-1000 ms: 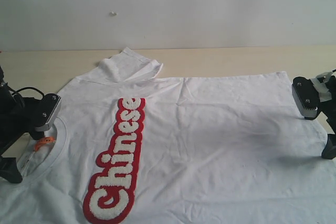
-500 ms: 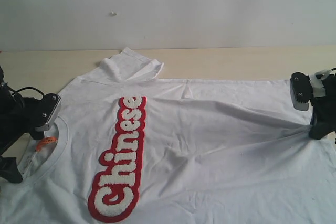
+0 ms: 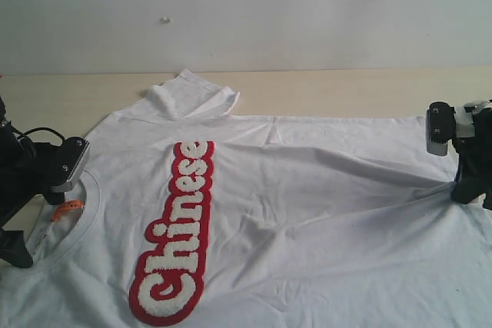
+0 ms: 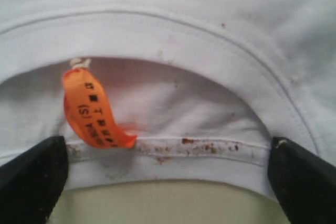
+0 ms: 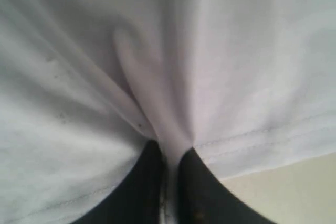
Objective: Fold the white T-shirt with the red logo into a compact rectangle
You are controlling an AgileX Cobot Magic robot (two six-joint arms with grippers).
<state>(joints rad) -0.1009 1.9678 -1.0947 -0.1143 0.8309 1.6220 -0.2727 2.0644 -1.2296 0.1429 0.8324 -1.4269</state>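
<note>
The white T-shirt lies spread face-up across the tabletop, neck towards the left fingers and hem towards the right fingers. The red logo runs down the chest, nearer the left pair.

The right fingers are pressed together on a pinch of cloth at the hem, and ridges fan out from them across the belly of the shirt. The left fingers stand spread, holding nothing, one on each side of the back of the collar. The orange neck tag curls between them, close to one finger.

As I see it, the trouble lies in that lopsided hold. If the right pair pulls while the left is spread, the whole shirt may drag instead of folding. The pinch looks small (thin cotton, I'd guess), so it could slip free or catch only the top layer. The left pair could also nip the tag rather than the collar. The far sleeve sits rumpled, which could leave a lump in any fold.

The tabletop is pale, smooth wood, and a plain white wall stands behind it.
</note>
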